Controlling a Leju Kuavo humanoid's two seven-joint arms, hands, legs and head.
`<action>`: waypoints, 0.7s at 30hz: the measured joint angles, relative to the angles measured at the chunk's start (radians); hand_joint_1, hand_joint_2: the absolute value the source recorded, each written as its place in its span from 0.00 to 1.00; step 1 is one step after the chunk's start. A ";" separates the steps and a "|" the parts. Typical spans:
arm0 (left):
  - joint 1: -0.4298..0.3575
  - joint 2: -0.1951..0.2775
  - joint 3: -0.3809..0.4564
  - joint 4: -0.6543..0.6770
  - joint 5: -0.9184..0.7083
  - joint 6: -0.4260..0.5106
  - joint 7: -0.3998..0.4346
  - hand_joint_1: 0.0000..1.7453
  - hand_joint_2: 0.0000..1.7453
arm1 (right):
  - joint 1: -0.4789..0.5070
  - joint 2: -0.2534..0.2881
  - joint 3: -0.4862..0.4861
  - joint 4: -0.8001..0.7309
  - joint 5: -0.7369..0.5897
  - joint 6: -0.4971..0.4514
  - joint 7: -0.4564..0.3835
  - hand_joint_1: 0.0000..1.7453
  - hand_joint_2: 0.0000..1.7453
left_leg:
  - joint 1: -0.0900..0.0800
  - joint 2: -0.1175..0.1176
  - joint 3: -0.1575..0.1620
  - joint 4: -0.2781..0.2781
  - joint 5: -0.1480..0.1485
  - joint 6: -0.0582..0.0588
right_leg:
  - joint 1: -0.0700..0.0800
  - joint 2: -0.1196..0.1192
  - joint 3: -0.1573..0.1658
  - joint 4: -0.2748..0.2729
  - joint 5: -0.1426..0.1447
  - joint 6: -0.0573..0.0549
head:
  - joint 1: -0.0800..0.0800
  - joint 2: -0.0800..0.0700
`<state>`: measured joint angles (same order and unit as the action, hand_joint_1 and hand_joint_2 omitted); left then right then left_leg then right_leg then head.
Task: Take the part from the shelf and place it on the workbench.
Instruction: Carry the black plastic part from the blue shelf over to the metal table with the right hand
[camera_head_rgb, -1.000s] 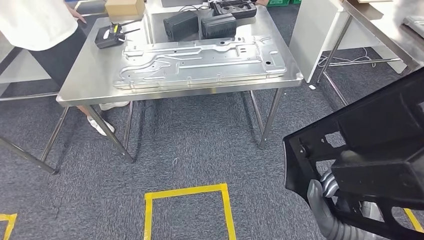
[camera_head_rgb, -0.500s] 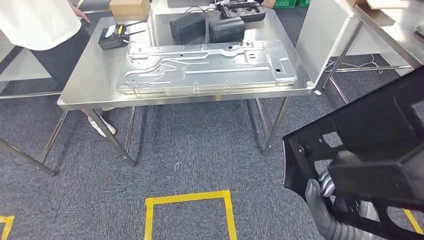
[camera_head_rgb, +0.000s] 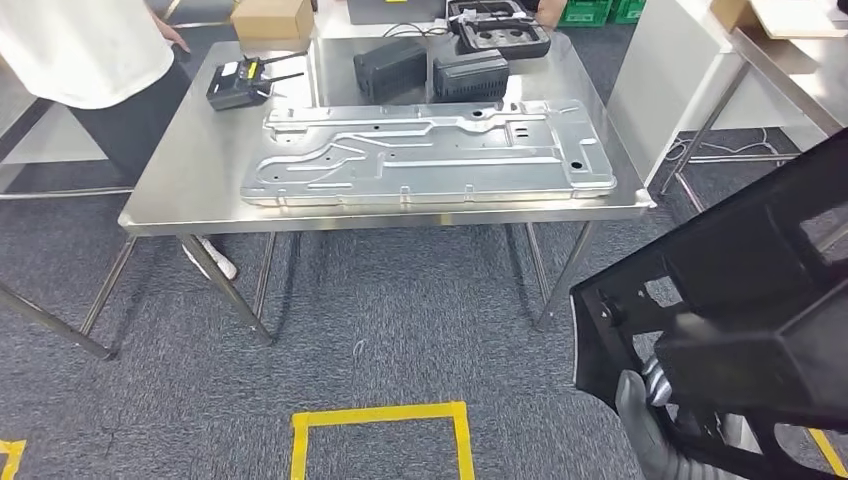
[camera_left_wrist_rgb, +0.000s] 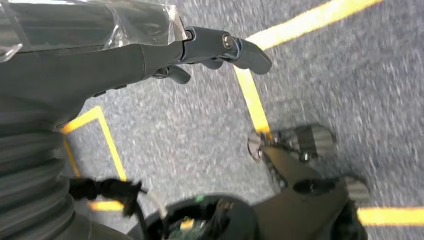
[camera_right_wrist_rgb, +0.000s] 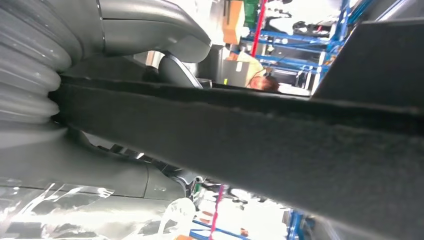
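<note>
Workbench (camera_head_rgb: 190, 170) nearer, camera moved | right hand (camera_head_rgb: 650, 420) fingers grip one black part (camera_head_rgb: 740, 300) | left hand (camera_left_wrist_rgb: 150, 55) fingers apart, empty

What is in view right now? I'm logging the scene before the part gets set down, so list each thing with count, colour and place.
Workbench: one, steel, ahead of the robot.
Metal panel: one, silver, flat on the workbench.
Black boxes: two, behind the panel.
Black tray: one, far edge of the workbench.
Handset with antennas: one, black, far left of the workbench.
Cardboard box: one, brown, beyond the workbench.
Tape squares: several, yellow, on the grey carpet.
Person: one, white top, left of the workbench.
Part: one, black, held low right.
Right hand: grey, grips the part.
Left hand: dark, holds nothing, above the carpet.
</note>
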<state>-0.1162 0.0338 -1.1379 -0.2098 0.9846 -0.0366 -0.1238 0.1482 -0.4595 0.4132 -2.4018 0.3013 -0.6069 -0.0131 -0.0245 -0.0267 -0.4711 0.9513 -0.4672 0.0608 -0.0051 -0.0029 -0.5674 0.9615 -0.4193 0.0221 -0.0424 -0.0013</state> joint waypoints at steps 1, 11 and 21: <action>0.000 0.000 0.000 0.000 0.000 0.000 0.001 0.00 1.00 | 0.000 0.000 -0.001 -0.002 0.000 0.002 0.000 1.00 1.00 | 0.000 0.002 -0.002 0.016 -0.006 -0.006 | -0.003 -0.001 0.007 -0.002 -0.001 -0.006 | -0.001 0.000; -0.009 0.000 0.001 0.000 0.003 -0.018 0.008 0.00 1.00 | -0.001 0.000 -0.006 -0.006 -0.001 0.009 0.001 1.00 1.00 | 0.029 0.024 -0.118 0.082 0.035 -0.044 | -0.014 -0.005 0.069 -0.005 -0.049 -0.001 | -0.006 0.000; -0.003 0.000 0.001 0.000 0.003 -0.007 0.009 0.00 1.00 | 0.002 -0.002 -0.008 -0.008 0.002 0.006 0.003 1.00 1.00 | 0.021 0.021 -0.058 0.004 0.040 0.017 | -0.016 -0.004 -0.063 0.270 -0.183 0.043 | -0.002 0.000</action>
<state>-0.1193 0.0334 -1.1370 -0.2098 0.9878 -0.0432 -0.1152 0.1506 -0.4619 0.4050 -2.4102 0.3035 -0.6006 -0.0105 -0.0040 -0.0060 -0.5294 0.9550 -0.4277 0.0777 -0.0213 -0.0065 -0.6306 1.2313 -0.6021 0.0650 -0.0447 -0.0015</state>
